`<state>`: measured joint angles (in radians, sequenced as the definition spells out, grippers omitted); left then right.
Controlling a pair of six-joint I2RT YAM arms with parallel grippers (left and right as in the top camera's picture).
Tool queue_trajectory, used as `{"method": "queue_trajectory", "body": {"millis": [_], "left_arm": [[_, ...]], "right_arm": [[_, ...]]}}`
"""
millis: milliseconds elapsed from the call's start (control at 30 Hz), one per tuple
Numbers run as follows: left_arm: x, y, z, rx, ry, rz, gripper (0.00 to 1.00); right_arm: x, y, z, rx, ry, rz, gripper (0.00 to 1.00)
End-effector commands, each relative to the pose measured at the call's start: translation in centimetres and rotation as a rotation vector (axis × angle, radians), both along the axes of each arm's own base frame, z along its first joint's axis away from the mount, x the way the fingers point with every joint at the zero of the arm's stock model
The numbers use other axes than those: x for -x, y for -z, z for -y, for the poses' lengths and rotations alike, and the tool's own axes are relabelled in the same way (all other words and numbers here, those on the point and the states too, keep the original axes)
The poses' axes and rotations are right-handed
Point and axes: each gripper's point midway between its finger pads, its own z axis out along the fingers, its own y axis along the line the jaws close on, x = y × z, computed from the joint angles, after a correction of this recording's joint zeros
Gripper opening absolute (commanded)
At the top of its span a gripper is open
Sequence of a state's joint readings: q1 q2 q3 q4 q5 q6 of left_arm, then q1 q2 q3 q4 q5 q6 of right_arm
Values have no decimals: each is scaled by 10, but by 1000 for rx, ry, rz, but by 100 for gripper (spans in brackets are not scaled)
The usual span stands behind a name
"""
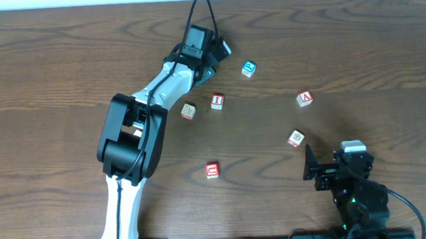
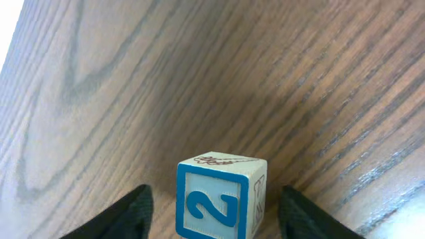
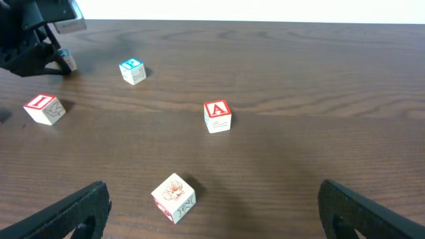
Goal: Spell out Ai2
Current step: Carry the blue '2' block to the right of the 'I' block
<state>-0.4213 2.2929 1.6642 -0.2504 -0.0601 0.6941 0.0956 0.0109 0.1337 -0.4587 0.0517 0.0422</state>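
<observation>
Dark wood-grain table (image 1: 62, 69) fills every view, with small lettered cubes scattered across its middle. Toward the far edge the left gripper (image 2: 216, 222) reaches out over the boards with its two dark fingers (image 2: 129, 216) spread, and the cube with the blue "2" (image 2: 219, 192) stands on the wood directly between them. A visible strip of table shows on each side of the cube, so neither finger touches it. Its blue-framed numeral faces the wrist camera, and a brownish line drawing shows on its top face. From overhead, this cube (image 1: 225, 48) sits at the tip of the left arm, up and to the left of another blue-marked cube (image 1: 248, 68). The red "I" cube (image 1: 217, 101) lies nearer the middle, just below the left arm's wrist, and the red "A" cube (image 1: 304, 98) lies well apart to the right. The right gripper (image 3: 212, 222) hangs at the near right with its fingers spread wide around nothing. A cube with a red flower picture (image 3: 174, 197) lies on the table just ahead of it, and the "A" lies farther out.
</observation>
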Motion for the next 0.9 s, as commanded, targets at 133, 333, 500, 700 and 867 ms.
{"method": "queue_trajectory", "body": {"millis": [133,333,500,700,867], "left_arm": [[11,-1,9,86,-63,-59,64],[15,1,12,102,-49,-86,49],[14,1,10,98,-42,-84,40],[14,0,10,69,7,-71,32],[14,0,10,4,106,-52,27]], "right_arm": [[0,0,3,-14,18,1,99],[0,0,3,-14,18,1,99],[0,0,3,-14,18,1,99],[0,0,3,-14,18,1,99],[0,0,3,-14,18,1,99]]}}
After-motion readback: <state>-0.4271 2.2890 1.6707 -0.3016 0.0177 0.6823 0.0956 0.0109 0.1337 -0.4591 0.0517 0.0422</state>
